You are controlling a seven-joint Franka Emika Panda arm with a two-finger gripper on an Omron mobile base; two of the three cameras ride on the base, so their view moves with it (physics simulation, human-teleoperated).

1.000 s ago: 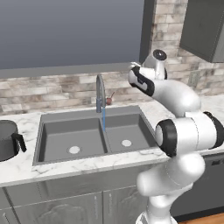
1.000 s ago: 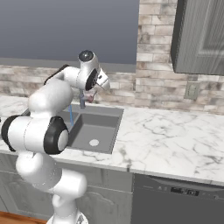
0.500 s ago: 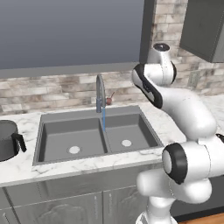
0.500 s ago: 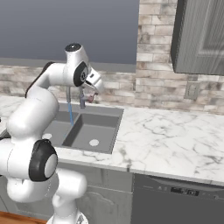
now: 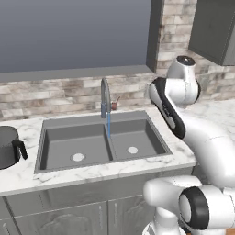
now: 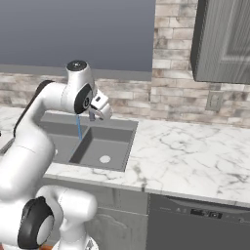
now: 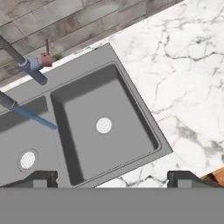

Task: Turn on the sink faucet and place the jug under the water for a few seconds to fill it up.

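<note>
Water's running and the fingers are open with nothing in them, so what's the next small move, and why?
Probably swing the arm left toward the jug. The water already runs from the sink faucet into the sink, and the jug sits on the counter left of the basins, while the open gripper hovers empty above the sink's right side.

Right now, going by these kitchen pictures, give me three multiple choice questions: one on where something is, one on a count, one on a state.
1. Where is the jug?
A. In the left basin
B. On the counter left of the sink
C. In the claw

2. How many round pale drains show in the sink?
A. One
B. Two
C. Three

3. What is the sink faucet doing?
A. Running
B. Off
C. Lying detached

Answers:
1. B, the dark vessel stands on the marble at the left edge of the left base view.
2. B, one drain sits in each basin.
3. A, the water falls as a thin blue stream from the spout.
</note>
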